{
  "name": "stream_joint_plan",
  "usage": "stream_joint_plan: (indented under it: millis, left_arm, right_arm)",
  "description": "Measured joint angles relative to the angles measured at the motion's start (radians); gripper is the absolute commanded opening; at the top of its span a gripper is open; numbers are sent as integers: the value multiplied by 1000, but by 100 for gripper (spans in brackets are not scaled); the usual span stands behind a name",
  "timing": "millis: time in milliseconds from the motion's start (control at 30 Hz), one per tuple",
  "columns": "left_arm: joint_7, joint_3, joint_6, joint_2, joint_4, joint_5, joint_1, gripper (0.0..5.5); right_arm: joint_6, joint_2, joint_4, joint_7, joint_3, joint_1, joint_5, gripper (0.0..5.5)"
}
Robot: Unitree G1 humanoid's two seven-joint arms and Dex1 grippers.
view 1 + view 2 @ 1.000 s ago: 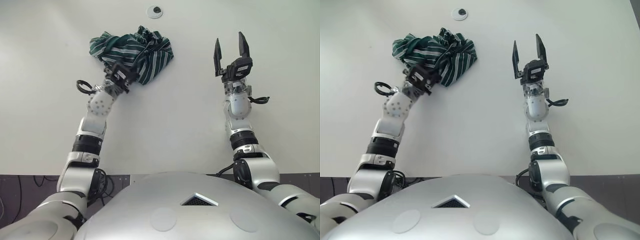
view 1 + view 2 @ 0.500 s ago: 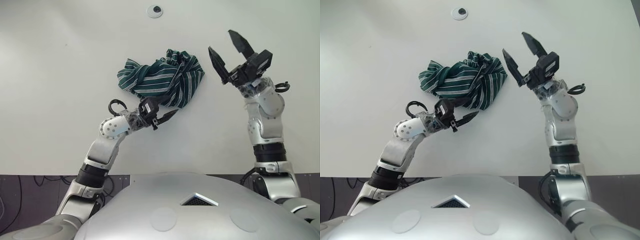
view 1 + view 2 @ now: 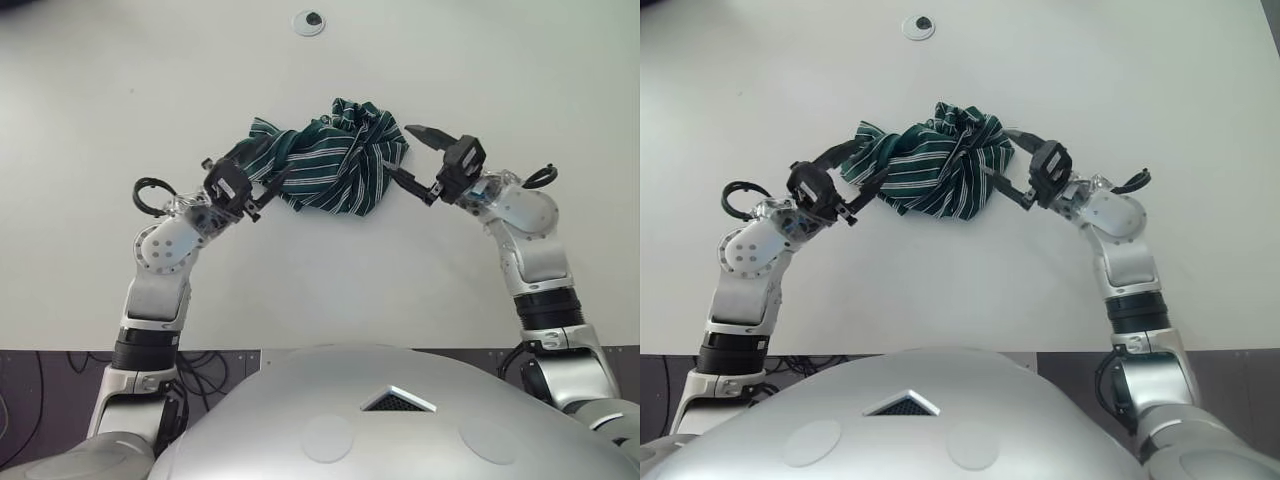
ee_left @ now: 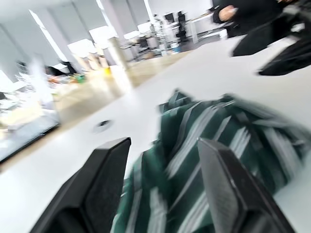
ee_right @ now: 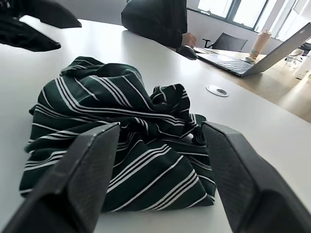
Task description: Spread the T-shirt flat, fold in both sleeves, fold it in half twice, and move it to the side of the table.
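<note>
**A:** Since both sets of fingers are spread, which one is closer to the cloth?

**B:** Neither, as far as I can judge. The left gripper (image 3: 272, 165) is open at the left edge of the shirt (image 3: 330, 165). The right gripper (image 3: 400, 150) is open at its right edge. Each points inward at the other, with the shirt between them.

**A:** How does the shirt lie?

**B:** It is a crumpled bundle, not yet spread, on the middle of the table (image 3: 320, 270). Its long axis runs left to right, straight from one gripper to the other. I cannot tell whether any fingertip touches cloth.

**A:** Is anything in the way?

**B:** No. A round port (image 3: 309, 20) sits well beyond the shirt, and a laptop (image 5: 233, 65) is farther off. I'd expect each gripper to pinch its own edge and pull outward.
</note>
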Motion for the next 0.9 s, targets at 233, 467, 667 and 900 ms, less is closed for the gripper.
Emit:
stream_joint_plan:
  millis: [233, 467, 667, 900]
  left_arm:
    - [123, -10, -119, 11, 138, 186, -8, 248]
    - [128, -16, -85, 11, 137, 206, -25, 248]
    - [124, -23, -74, 13, 122, 208, -25, 248]
    - [99, -54, -63, 13, 98, 195, -13, 248]
  right_arm:
    - [-22, -1, 30, -11, -11, -4, -3, 306]
    - [-33, 0, 41, -15, -16, -6, -3, 306]
    - [-33, 1, 45, -22, -15, -6, -3, 306]
    - [-36, 2, 52, -35, -15, -6, -23, 306]
